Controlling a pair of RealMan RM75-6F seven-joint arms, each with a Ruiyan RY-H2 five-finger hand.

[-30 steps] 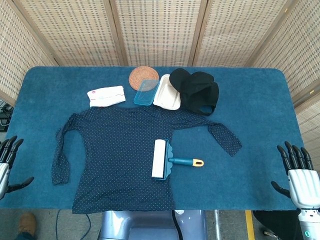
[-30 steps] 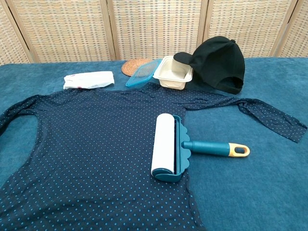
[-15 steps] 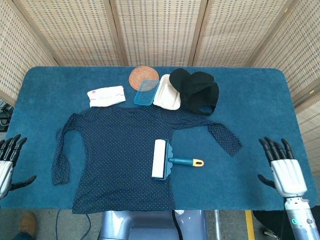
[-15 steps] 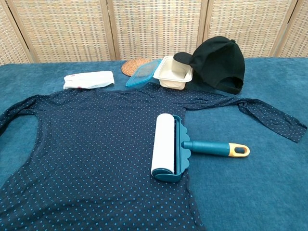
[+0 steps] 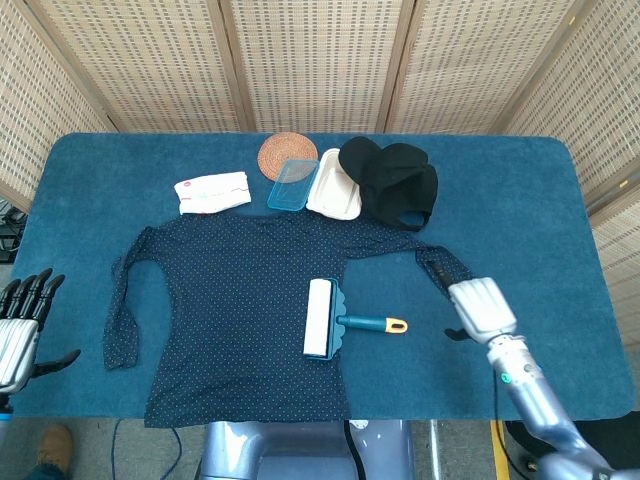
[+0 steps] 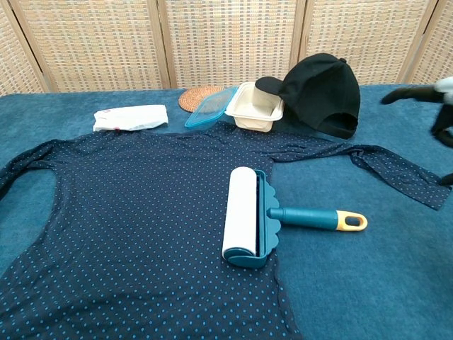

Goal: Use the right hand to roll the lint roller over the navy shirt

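Observation:
The navy dotted shirt lies spread flat on the blue table. On its right side rests the lint roller, its white roll on the fabric and its teal handle with a yellow end pointing right, off the shirt. My right hand hovers open to the right of the handle, over the end of the shirt's right sleeve, holding nothing. In the chest view only its dark fingers show at the right edge. My left hand is open at the table's left front edge.
Behind the shirt stand a white packet, a round woven coaster, a blue clear lid, a white container and a black cap. A wicker screen runs along the back.
My right hand has moved left and forward from the right table edge to just right of the roller's handle. The left hand shifted slightly; roller and shirt lie unmoved.

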